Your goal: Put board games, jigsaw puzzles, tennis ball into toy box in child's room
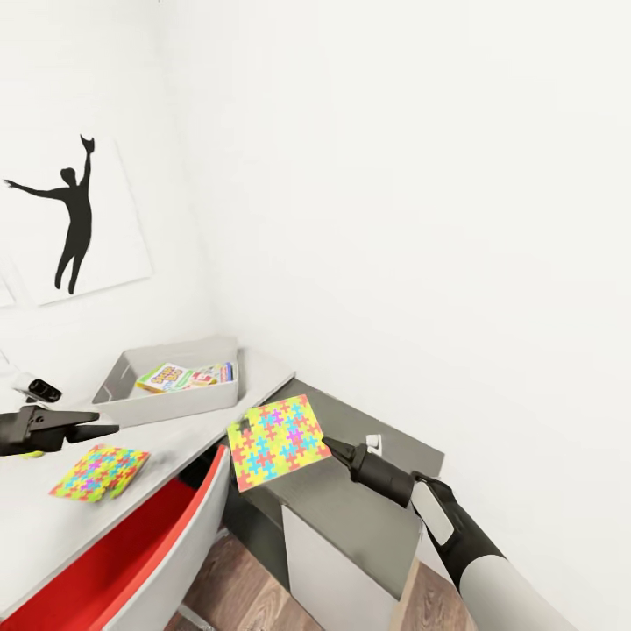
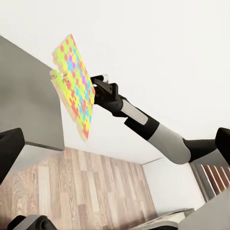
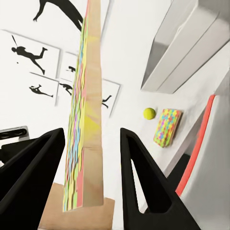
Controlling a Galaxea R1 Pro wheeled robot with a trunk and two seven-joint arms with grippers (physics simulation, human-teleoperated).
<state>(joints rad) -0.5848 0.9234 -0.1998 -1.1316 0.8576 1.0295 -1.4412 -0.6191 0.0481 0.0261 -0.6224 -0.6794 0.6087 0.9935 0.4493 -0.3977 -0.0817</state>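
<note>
Puzzle (image 1: pixel 278 441) pinched by one edge in my right end effector (image 1: pixel 328 445), lifted off desk (image 1: pixel 53 526) — free to carry toward toy box (image 1: pixel 171 402). Second puzzle (image 1: pixel 99 471) on desk beside left end effector (image 1: pixel 112 429); its grip unclear.

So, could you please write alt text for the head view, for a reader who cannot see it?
The right gripper holds a colourful jigsaw puzzle in the air beside the pale table. A second puzzle lies on the table near the left gripper, and the grey toy box behind already holds board games.
</note>
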